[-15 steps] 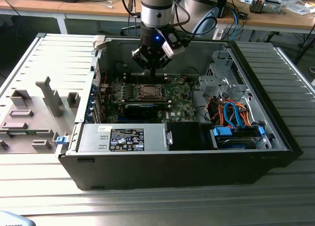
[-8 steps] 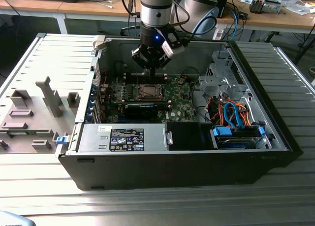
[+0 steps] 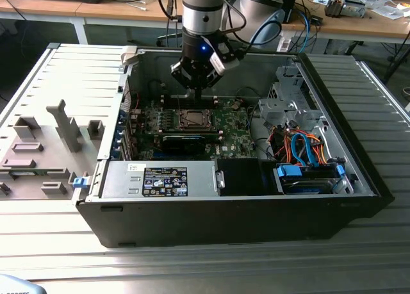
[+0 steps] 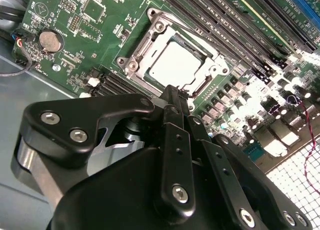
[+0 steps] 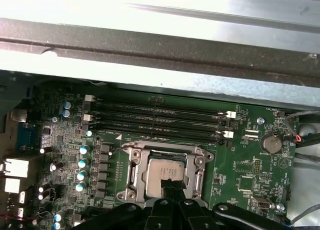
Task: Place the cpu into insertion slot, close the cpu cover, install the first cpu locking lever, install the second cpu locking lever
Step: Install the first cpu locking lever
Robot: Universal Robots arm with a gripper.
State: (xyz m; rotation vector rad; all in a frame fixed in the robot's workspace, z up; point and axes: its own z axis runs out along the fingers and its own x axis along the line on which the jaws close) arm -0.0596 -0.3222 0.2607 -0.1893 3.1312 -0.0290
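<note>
Inside an open computer case point(image 3: 320, 89) lying on a ribbed metal bench, the cpu point(image 5: 165, 173) sits in the insertion slot point(image 4: 131, 64) on the green motherboard point(image 5: 240, 165), with the cpu cover point(image 5: 197, 160) apparently lying down around it. The gripper point(image 4: 176, 92) hangs just above the socket's edge, its fingers drawn together into a narrow tip and holding nothing. If that tip descends slightly off line, it could likely scrape the chip or nearby components, or slip off a thin locking lever.

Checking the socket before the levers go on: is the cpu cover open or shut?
Shut. In both wrist views the cpu cover lies flat around the cpu, its silver top showing through the window. The gripper hovers just above.
</note>
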